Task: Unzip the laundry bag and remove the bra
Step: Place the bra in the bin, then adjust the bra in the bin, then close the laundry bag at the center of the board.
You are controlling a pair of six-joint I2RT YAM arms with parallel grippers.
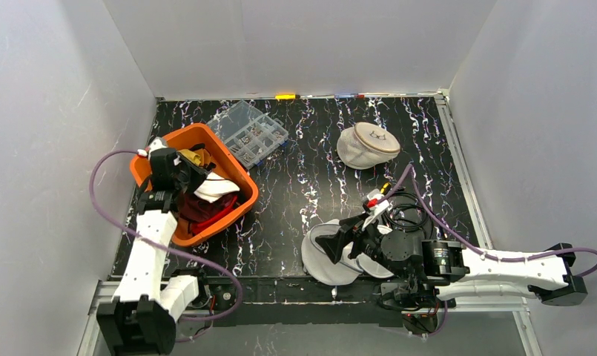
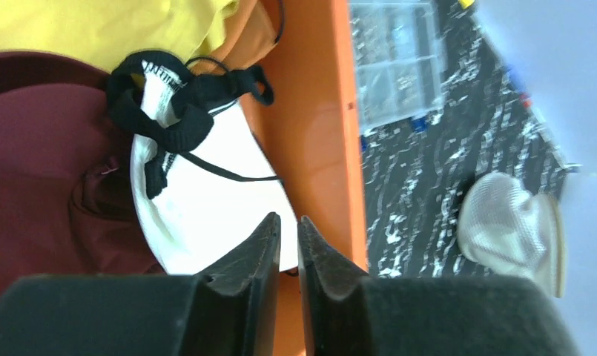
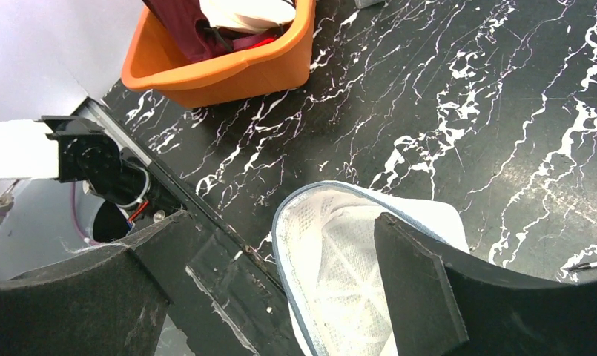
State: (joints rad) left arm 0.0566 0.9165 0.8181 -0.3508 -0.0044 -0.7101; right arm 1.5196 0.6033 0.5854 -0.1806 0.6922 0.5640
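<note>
The white bra [image 2: 206,208] lies in the orange bin [image 1: 236,178] beneath the nearly clenched, empty left tool [image 2: 288,226], while the released right tool [image 3: 280,245] straddles the opened laundry bag [image 3: 332,259] on the worktop [image 3: 443,111].

Even, bright overhead light fills the white-walled cell, with soft shadows. The overhead view is sharp. In the left wrist view the fingers [image 2: 243,267] are fairly sharp but the table [image 2: 429,185] beyond the jaws is soft. The bin [image 3: 228,63] shows mild sheen.
</note>
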